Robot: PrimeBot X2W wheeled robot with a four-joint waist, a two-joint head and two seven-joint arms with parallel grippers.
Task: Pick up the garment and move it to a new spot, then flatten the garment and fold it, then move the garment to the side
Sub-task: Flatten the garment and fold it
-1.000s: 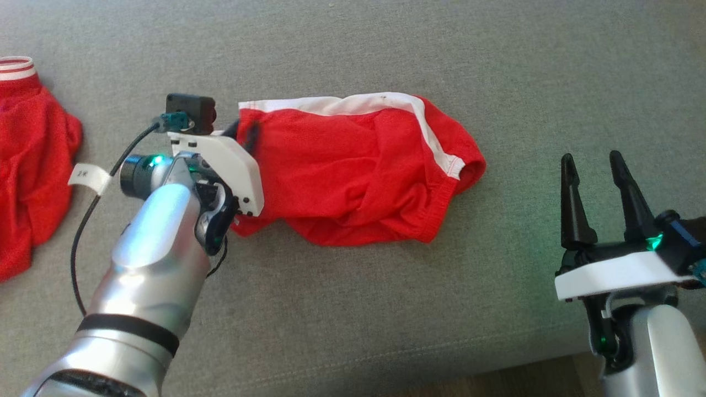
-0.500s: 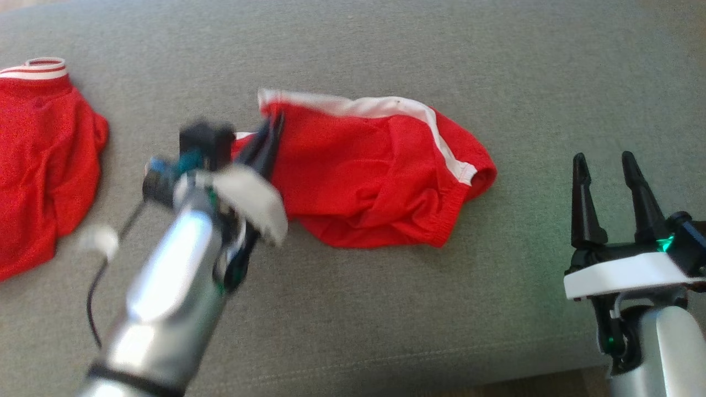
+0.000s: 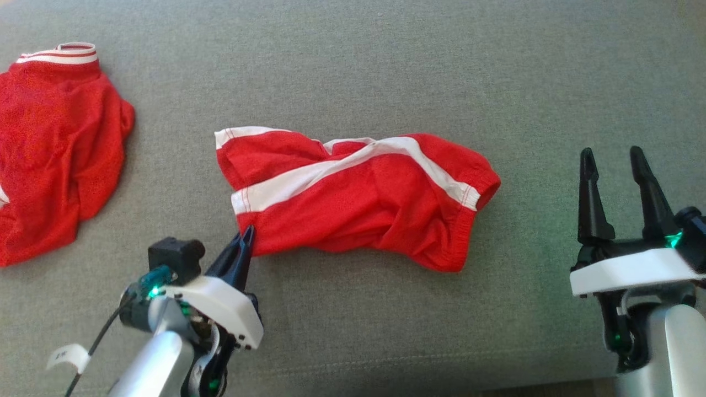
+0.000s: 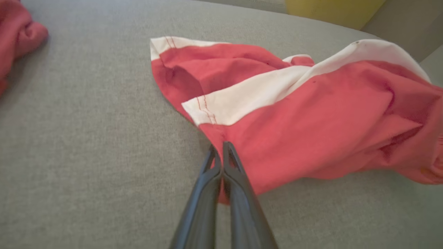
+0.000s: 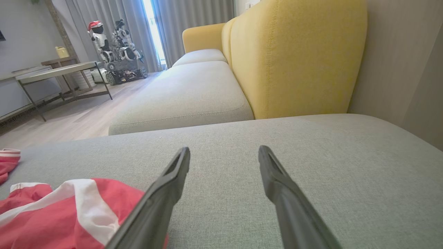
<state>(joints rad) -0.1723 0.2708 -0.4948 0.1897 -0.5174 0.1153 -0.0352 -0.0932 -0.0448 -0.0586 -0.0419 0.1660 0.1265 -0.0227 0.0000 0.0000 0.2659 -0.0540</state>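
Shorts of red fabric with white stripes (image 3: 358,220): we see left tool (image 4: 218,148) pinching their corner; right tool (image 3: 611,153) spread, well apart.

It was a home living room. The near surface was a broad grey woven-fabric sofa seat (image 5: 311,148), backed at the far right by a mustard-yellow upholstered backrest (image 5: 297,58). To the far left were a pale wooden floor (image 5: 76,121), a low grey-topped table on thin dark legs (image 5: 57,71) and long grey curtains (image 5: 204,14) with daylight between them. A red white-striped garment (image 3: 358,204) lay on the seat.
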